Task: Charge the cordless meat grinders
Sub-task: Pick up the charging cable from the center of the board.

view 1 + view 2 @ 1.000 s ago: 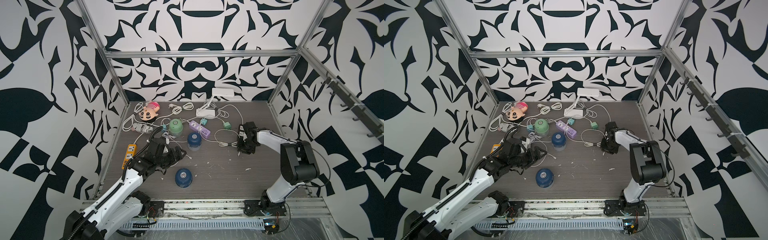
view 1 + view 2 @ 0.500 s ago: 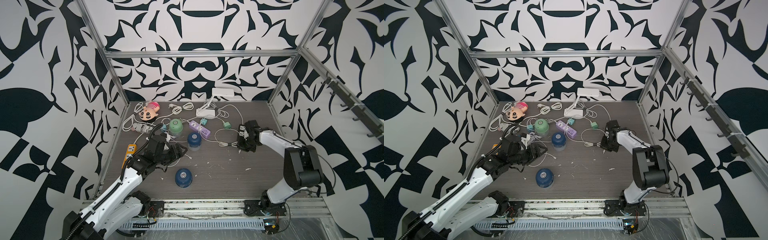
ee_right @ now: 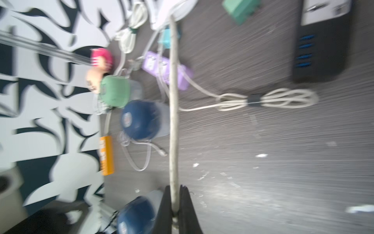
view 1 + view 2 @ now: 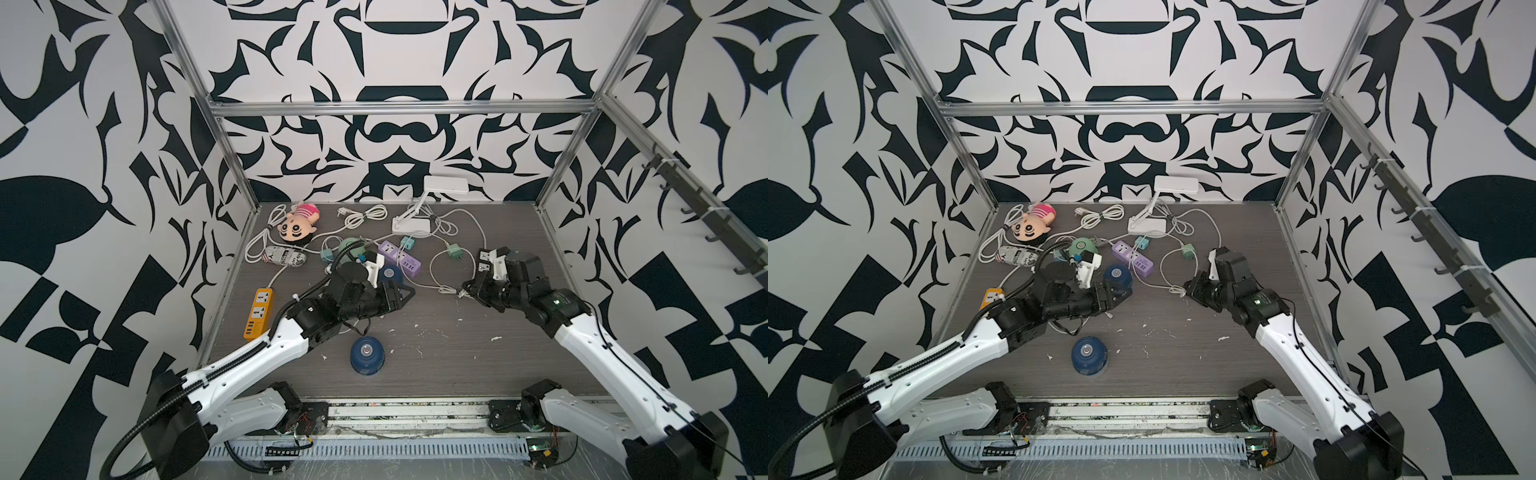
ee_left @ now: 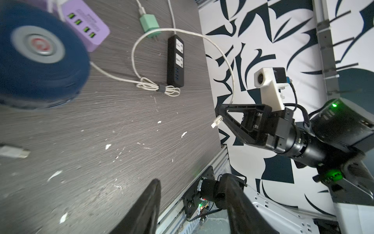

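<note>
The table (image 4: 478, 353) looked like matt grey wood grain; the near grinder (image 4: 367, 361) was smooth navy plastic, its button (image 4: 365, 351) silvery

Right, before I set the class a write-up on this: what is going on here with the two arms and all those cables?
The right hand is shut on a white cable near its plug end, lifted off the table. The left hand, jaws apart and empty, hovers beside a navy grinder by the purple power strip. A second navy grinder stands alone near the front; the mint green grinder sits among cables at the back.
</note>
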`<action>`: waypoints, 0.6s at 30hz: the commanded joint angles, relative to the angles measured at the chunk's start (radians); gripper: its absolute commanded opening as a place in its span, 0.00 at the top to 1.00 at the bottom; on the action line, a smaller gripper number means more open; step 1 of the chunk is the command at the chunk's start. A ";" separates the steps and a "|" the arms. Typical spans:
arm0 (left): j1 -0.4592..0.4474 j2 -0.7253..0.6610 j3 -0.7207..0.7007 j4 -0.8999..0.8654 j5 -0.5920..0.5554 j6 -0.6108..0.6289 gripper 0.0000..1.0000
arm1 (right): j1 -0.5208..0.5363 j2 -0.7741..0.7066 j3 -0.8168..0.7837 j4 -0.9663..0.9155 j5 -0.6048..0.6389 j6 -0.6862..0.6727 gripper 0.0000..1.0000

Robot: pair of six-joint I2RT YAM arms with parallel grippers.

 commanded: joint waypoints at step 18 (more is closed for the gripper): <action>-0.026 0.219 0.089 0.396 -0.078 -0.053 0.57 | 0.078 0.034 -0.075 0.528 -0.029 0.469 1.00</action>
